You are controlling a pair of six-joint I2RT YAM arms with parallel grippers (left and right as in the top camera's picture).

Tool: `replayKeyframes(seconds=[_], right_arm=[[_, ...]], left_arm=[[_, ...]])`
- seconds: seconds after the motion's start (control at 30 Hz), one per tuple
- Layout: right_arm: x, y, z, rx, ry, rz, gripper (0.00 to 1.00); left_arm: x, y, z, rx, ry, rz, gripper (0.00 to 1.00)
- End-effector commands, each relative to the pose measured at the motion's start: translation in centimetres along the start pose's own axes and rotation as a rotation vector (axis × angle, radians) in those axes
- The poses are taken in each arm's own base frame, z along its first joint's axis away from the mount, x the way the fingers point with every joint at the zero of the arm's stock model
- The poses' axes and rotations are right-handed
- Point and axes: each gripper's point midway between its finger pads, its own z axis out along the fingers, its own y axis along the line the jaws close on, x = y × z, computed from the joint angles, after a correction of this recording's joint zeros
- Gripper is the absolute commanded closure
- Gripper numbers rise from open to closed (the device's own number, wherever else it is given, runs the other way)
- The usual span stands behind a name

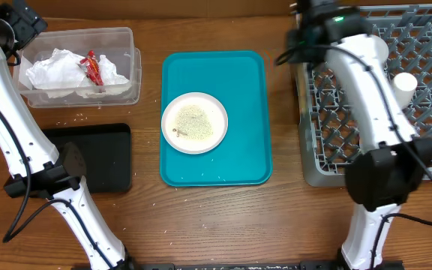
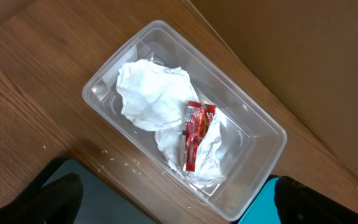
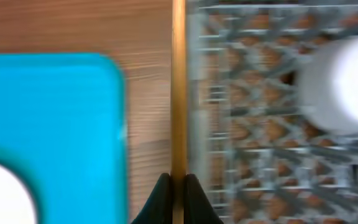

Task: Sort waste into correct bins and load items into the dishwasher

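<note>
Clamping one chopstick (image 3: 178, 93) is the right gripper (image 3: 178, 186); the left gripper (image 2: 176, 183) gapes near two napkins (image 2: 151, 93).

The overhead view looks straight down from high up and takes in the whole table (image 1: 223, 225): clear tub (image 1: 126, 45) at upper left, teal tray (image 1: 216, 157) in the middle, dish rack (image 1: 328, 142) at right. The left wrist view looks down, nearer, on the same tub (image 2: 244, 134), with a tray corner (image 2: 257, 210) at the bottom edge. The right wrist view is very near and blurred. It faces down on the tray (image 3: 48, 112) at left and the rack (image 3: 253, 162) at right.
</note>
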Motion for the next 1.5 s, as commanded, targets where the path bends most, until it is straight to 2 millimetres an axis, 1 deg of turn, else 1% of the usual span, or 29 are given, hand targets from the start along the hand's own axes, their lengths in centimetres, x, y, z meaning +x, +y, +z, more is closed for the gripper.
replayKeyframes(seconds=[0.0,0.07,0.17,0.2,0.33,0.43,0.53,0.6,0.67,0.7,0.77,0.8,0.9,0.97,1.07,1.1,1.13,1.17,1.2,1.23,1.3,1.37,1.4,1.43,1.47], right_arm=[[-0.4,-3.6,-0.2,-0.001,0.002,-0.033,0.96],[-0.5,-4.3,-0.1,-0.065,0.009,-0.03,0.96],[-0.3,-4.4,-0.2,-0.211,0.015,-0.047,0.96],[-0.2,-4.5,-0.1,-0.236,0.016,-0.044,0.96],[0.6,-6.0,0.8,-0.24,0.045,-0.016,0.93],[1.7,-6.4,1.8,-0.236,0.079,-0.011,0.92],[2.7,-6.3,2.8,-0.238,0.106,-0.008,0.88],[3.3,-5.7,3.3,-0.255,0.123,-0.011,0.87],[3.6,-5.2,3.6,-0.264,0.131,-0.018,0.82],[3.7,-5.0,3.7,-0.265,0.133,-0.022,0.77],[3.7,-4.6,3.7,-0.268,0.135,-0.024,0.62],[3.7,-4.5,3.7,-0.268,0.135,-0.015,0.6],[3.4,-4.4,3.6,-0.267,0.138,0.075,0.58],[3.4,-3.8,3.1,-0.302,0.141,0.117,0.57],[2.7,-2.5,1.4,-0.384,0.12,0.16,0.53],[2.3,-2.7,0.7,-0.384,0.102,0.183,0.51],[1.9,-3.0,0.0,-0.379,0.086,0.202,0.48],[1.3,-3.5,-1.1,-0.373,0.059,0.23,0.44],[0.7,-4.2,-2.1,-0.366,0.033,0.26,0.37],[0.2,-5.1,-3.1,-0.358,0.005,0.291,0.28],[-0.8,-7.2,-5.2,-0.337,-0.053,0.36,0.14],[-1.4,-10.8,-7.3,-0.281,-0.115,0.458,0.11],[-1.4,-12.5,-8.0,-0.254,-0.138,0.509,0.03],[-1.3,-13.9,-8.7,-0.239,-0.154,0.551,0.0],[-1.1,-15.9,-9.4,-0.22,-0.174,0.602,0.0]], left_arm=[[-0.2,0.3,-0.2,-0.007,-0.007,0.019,0.0],[-0.2,0.3,-0.2,-0.007,-0.007,0.019,0.0],[-0.2,0.3,-0.2,-0.007,-0.007,0.019,0.0],[-0.2,0.3,-0.2,-0.007,-0.007,0.019,0.0],[-0.2,0.3,-0.2,-0.006,-0.007,0.019,0.0],[-0.2,0.3,-0.2,-0.006,-0.007,0.019,0.0],[-0.2,0.3,-0.2,-0.007,-0.007,0.019,0.0],[-0.2,0.3,-0.2,-0.007,-0.007,0.019,0.0],[-0.2,0.3,-0.2,-0.007,-0.007,0.019,0.0],[-0.2,0.3,-0.2,-0.007,-0.007,0.019,0.0],[-0.2,0.3,-0.2,-0.006,-0.007,0.019,0.0],[-0.2,0.3,-0.2,-0.007,-0.007,0.019,0.0],[-0.2,0.3,-0.2,-0.006,-0.007,0.019,0.0],[-0.2,0.3,-0.2,-0.006,-0.007,0.019,0.0],[-0.2,0.3,-0.2,-0.007,-0.007,0.019,0.0],[-0.2,0.3,-0.2,-0.007,-0.007,0.019,0.0],[-0.2,0.3,-0.2,-0.006,-0.007,0.019,0.0],[-0.2,0.3,-0.2,-0.006,-0.007,0.019,0.0],[-0.2,0.3,-0.2,-0.007,-0.007,0.019,0.0],[-0.2,0.3,-0.2,-0.007,-0.007,0.019,0.0],[-0.2,0.3,-0.2,-0.007,-0.007,0.019,0.0],[-0.2,0.3,-0.2,-0.007,-0.007,0.019,0.0],[-0.2,0.3,-0.2,-0.007,-0.007,0.019,0.0],[-0.2,0.3,-0.2,-0.007,-0.007,0.019,0.0],[-0.2,0.3,-0.2,-0.007,-0.007,0.019,0.0]])
